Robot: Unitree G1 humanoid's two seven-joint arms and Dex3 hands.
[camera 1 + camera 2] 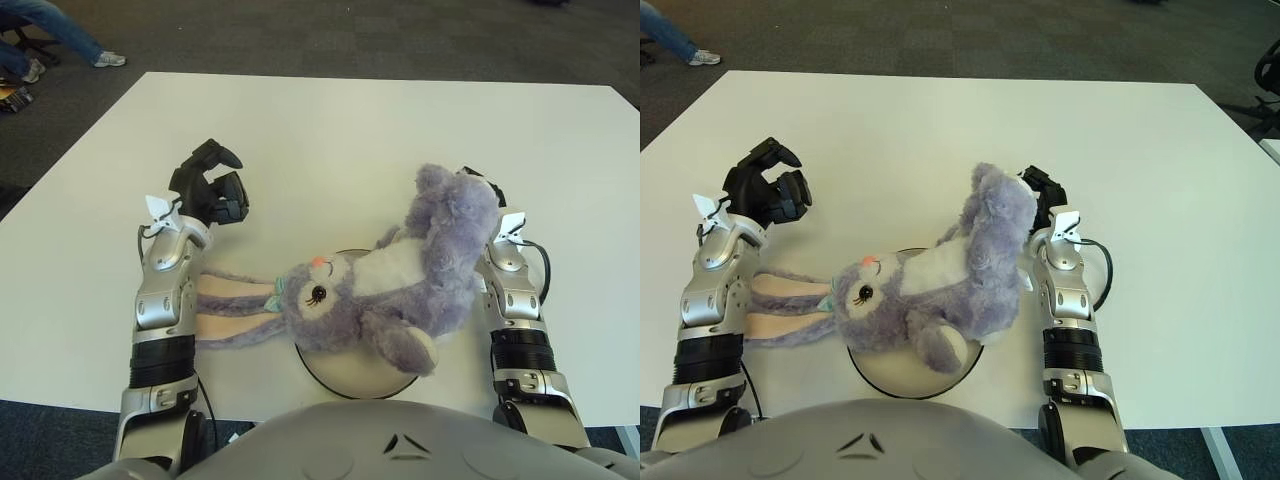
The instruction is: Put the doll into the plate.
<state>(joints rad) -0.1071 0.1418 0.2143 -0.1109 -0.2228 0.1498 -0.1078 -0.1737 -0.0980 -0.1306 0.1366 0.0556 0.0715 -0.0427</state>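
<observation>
- A white table fills most of the frame, with dark carpet above it along the top edge.
- The doll, a grey-purple plush rabbit with a white belly, lies across the lower middle of the frame. Its head and belly are over the plate, its long pink-lined ears stretch left onto the table, and its legs rise toward the upper right.
- The plate, round and pale with a dark rim, sits at the lower centre, mostly covered by the doll; only its near edge and a sliver at the top show.
- The left hand shows in the left middle of the frame, above and left of the ears. Its dark fingers are curled inward and hold nothing.
- The right hand shows right of centre, against the doll's raised hind end and largely hidden by the plush; whether its fingers pinch the doll cannot be told.
- A person's leg and shoe appear in the upper left corner, on the carpet.
</observation>
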